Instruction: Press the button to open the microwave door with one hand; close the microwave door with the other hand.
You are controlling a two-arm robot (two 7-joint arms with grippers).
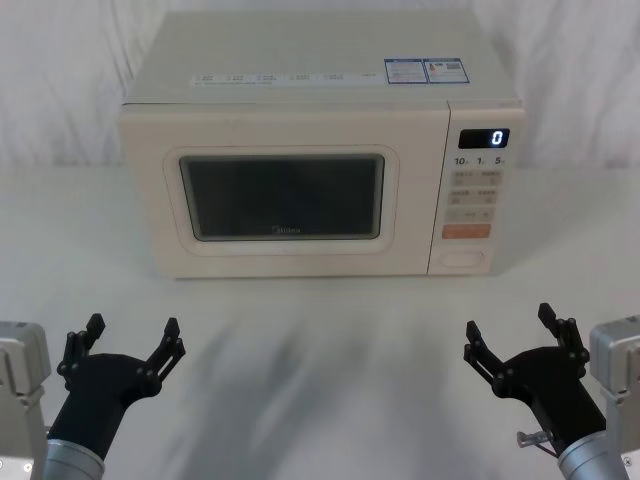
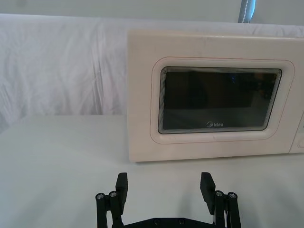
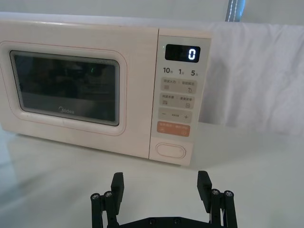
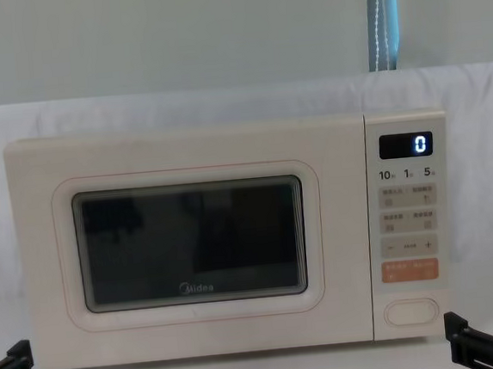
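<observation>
Standing square on the white table (image 1: 330,350), the microwave (image 1: 320,100) faces the robot with its front fully in sight. The microwave door (image 1: 150,190) is shut, flush with the cream body, its dark window carrying the Midea logo along the lower frame. To the door's right runs the control panel (image 1: 473,195), topped by a black display (image 1: 484,139) that reads "0". Below the small beige keys sits an orange rectangular button (image 1: 466,231), and under that, at the very bottom of the panel, the button (image 1: 463,258), a wide cream pill shape that nothing is touching.

Both arms sit low and near the robot, well apart from the oven. The left gripper (image 1: 130,335) hovers over the table before the door's left half, its black fingers (image 1: 172,333) spread wide and holding nothing. The right gripper (image 1: 512,328) hovers before the control panel side, its fingers (image 1: 548,317) likewise spread apart and empty. From the right wrist, the button (image 3: 171,150) lies ahead between the spread fingers, some way off. A white cloth (image 4: 222,100) hangs behind the oven.
</observation>
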